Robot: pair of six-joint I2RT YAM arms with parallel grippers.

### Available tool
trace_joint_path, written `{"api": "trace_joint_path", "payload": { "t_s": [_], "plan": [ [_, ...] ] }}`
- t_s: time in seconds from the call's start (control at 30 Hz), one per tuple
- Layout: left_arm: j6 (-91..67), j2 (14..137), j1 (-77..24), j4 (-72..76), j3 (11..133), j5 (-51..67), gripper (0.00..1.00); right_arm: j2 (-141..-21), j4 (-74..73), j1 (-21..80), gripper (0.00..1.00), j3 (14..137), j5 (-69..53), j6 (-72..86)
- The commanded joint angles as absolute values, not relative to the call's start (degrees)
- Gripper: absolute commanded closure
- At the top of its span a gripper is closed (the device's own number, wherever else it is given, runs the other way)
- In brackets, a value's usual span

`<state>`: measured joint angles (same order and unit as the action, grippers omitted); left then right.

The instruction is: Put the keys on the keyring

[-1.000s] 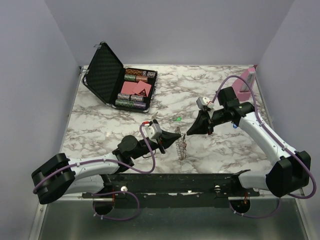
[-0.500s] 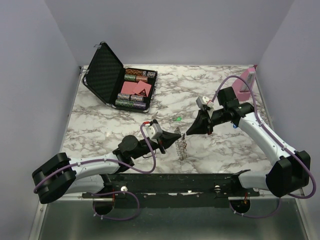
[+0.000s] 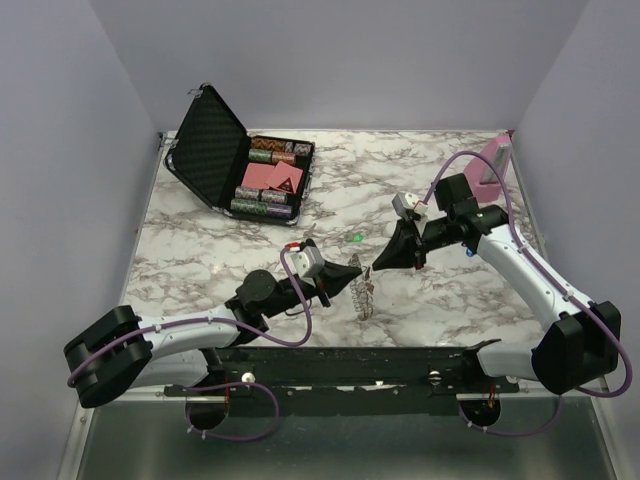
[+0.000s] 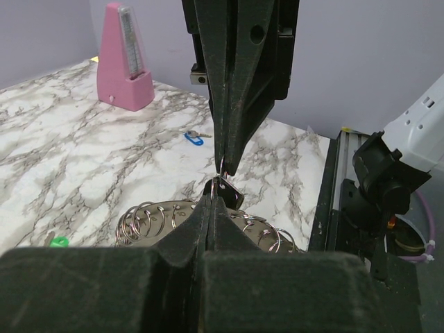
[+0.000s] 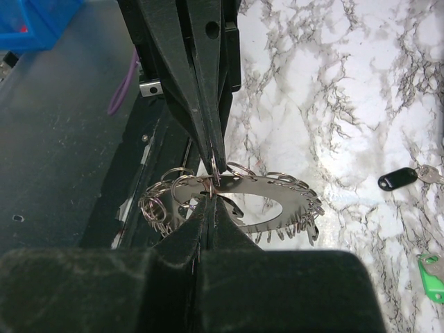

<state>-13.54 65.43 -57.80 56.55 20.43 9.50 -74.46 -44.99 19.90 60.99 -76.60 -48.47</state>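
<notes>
Both pinched fully shut, left claw and right claw tip to tip, can't tell what's gripped. The keyring sits right under the tips, green key just beyond them.

a white marble-patterned surface sits boxed in by plain lavender walls on three sides, under even, soft light.

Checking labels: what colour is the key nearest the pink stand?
Blue key; left wrist view shows best.
</notes>
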Motion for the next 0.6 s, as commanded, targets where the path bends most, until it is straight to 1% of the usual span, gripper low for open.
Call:
{"api": "trace_joint_path", "payload": {
  "t_s": [0.0,0.57],
  "plan": [
    [-13.4,63.7,-57.5,59.2,19.6,10.3,1.00,-74.5,-45.5,20.2,1.00,61.3,-77.1,-49.0],
    [-13.3,64.2,-57.3,60.2,19.7,11.1,1.00,-74.7,-40.2,20.3,1.00,59.5,-77.8,-43.2]
  ]
}}
